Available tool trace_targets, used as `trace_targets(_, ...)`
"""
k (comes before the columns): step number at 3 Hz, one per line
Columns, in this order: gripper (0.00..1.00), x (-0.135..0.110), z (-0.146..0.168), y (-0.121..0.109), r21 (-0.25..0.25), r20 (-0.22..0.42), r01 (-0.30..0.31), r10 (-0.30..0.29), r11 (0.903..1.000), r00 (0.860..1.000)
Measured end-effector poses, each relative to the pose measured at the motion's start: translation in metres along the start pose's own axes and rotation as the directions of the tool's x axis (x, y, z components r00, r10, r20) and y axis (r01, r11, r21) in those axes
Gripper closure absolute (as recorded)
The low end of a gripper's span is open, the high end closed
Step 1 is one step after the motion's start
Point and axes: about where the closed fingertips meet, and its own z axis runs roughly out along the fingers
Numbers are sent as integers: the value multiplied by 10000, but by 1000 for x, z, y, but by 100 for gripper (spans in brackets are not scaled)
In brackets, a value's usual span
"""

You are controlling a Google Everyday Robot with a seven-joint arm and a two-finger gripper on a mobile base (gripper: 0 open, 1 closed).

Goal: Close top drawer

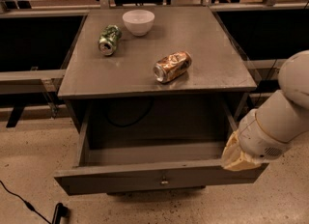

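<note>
The drawer [145, 179] is pulled far out of the grey cabinet, and its inside looks empty. Its flat front panel has a small round knob [164, 181] in the middle. My arm comes in from the right. The gripper [236, 159] sits at the right end of the drawer front, by the right front corner, its cream-coloured fingers plainly visible.
On the cabinet top [207, 49] lie a green can [109, 39] on its side, a white bowl [138, 21] and a crushed brown can [172, 66]. A black cable [19, 201] runs across the speckled floor at lower left. Dark shelving stands on both sides.
</note>
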Motion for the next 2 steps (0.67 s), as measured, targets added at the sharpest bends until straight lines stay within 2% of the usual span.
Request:
trace_targets(1, 100, 5, 27, 9, -603, -144, 157, -166, 9981, 9998)
trace_targets(2, 100, 4, 61, 18, -1188, -251, 422, -455, 9920, 9986)
